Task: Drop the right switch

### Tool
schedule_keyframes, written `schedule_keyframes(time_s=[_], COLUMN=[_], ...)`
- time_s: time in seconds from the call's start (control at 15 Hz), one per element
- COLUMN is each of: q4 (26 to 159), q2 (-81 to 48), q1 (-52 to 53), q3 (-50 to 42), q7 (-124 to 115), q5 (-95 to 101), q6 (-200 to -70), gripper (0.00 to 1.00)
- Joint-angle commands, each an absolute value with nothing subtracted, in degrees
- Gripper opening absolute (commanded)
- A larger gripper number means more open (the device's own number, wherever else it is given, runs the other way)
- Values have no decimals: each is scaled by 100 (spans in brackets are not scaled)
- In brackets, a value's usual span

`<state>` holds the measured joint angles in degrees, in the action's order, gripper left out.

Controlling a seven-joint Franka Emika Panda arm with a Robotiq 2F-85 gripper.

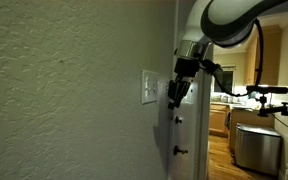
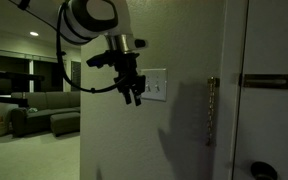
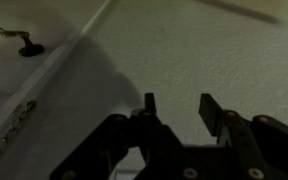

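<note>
A white double switch plate (image 1: 149, 87) is on the textured wall; it also shows in an exterior view (image 2: 156, 85). My gripper (image 1: 173, 95) hangs right in front of the plate, its fingers close to the plate's side (image 2: 132, 96). In the wrist view the two dark fingers (image 3: 177, 105) stand apart with bare wall between them, holding nothing. The switch plate's edge shows at the bottom of the wrist view. Whether the fingers touch the switches I cannot tell.
A white door (image 2: 269, 110) with hinges (image 2: 211, 110), a mail slot (image 2: 263, 82) and a knob (image 2: 261, 172) stands beside the wall. A sofa (image 2: 44, 110) is in the dim room behind. A kitchen with a steel trash can (image 1: 256, 147) lies beyond the wall's edge.
</note>
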<state>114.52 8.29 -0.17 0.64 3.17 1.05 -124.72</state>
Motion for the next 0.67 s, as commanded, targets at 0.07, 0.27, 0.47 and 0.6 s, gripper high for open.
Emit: schedule_keyframes(time_s=[0.07,0.27,0.47,0.6], q4=[12248,12480,12257,12276], q2=[1495,1666,1397,1406], q1=[6,6,11,11], q3=[43,52,47,47], q7=[294,259,310,310], q5=[82,107,112,113], q6=[-11911,-11628,-11643,-11633], gripper=[88,100,100,100])
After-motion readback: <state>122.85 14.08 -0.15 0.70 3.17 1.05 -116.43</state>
